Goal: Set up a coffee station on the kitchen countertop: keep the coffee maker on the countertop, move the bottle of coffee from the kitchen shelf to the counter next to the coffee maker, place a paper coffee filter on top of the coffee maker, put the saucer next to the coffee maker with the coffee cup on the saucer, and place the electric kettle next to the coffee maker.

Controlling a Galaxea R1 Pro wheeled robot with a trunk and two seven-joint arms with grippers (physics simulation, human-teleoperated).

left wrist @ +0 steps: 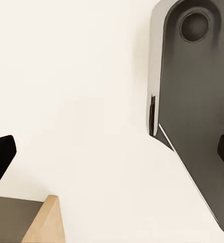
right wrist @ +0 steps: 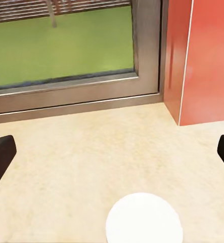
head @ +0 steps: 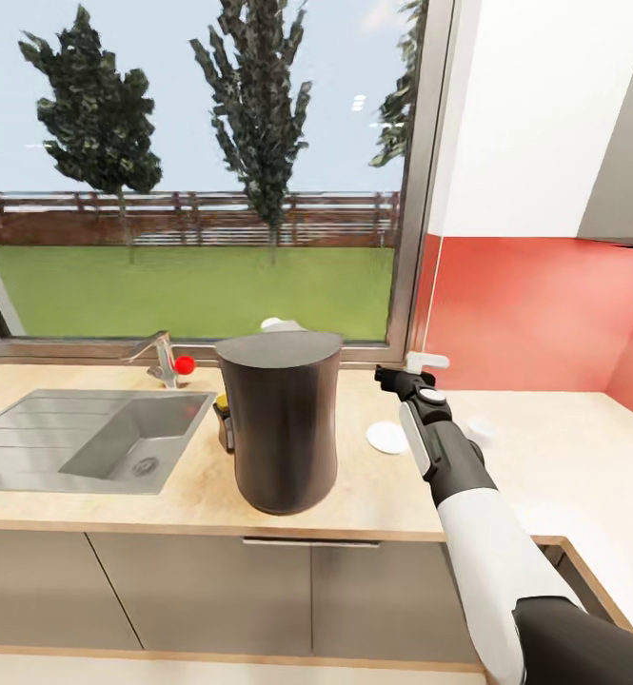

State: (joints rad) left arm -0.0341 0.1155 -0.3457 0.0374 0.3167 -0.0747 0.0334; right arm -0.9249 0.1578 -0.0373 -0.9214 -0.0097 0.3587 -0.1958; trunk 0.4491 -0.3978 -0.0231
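1. Coffee maker point(head: 283, 428) — tall, dark, slightly waisted column with flat matt top; upright on the kitchen countertop point(head: 373, 495), between sink and saucer. Kept in place, as the task asks.
2. Bottle of coffee point(head: 225, 419) — dark, squat, yellow cap; just beside the coffee maker on its sink side, mostly hidden behind the column. Judged done.
3. Electric kettle — small white shape peeking over the far rim of the coffee maker's top; standing behind it.
4. Saucer point(head: 387, 437) — small flat white disc, smooth; on the counter near the coffee maker, bare. Also visible from the right wrist point(right wrist: 143, 218), close below the fingers.
5. Coffee cup point(head: 479, 430) — small white round form on the counter beyond the right arm, apart from the saucer; likely still to be set on it.
6. Right gripper point(head: 392, 377) — extended over the counter past the saucer; jaws apart, nothing between them.
7. Left gripper point(left wrist: 112, 152) — dark fingertips wide apart at the wrist picture's edges, empty, before a plain pale surface.
8. Surroundings — beige wood-look slab, steel sink point(head: 88, 442), red backsplash point(head: 535, 314).
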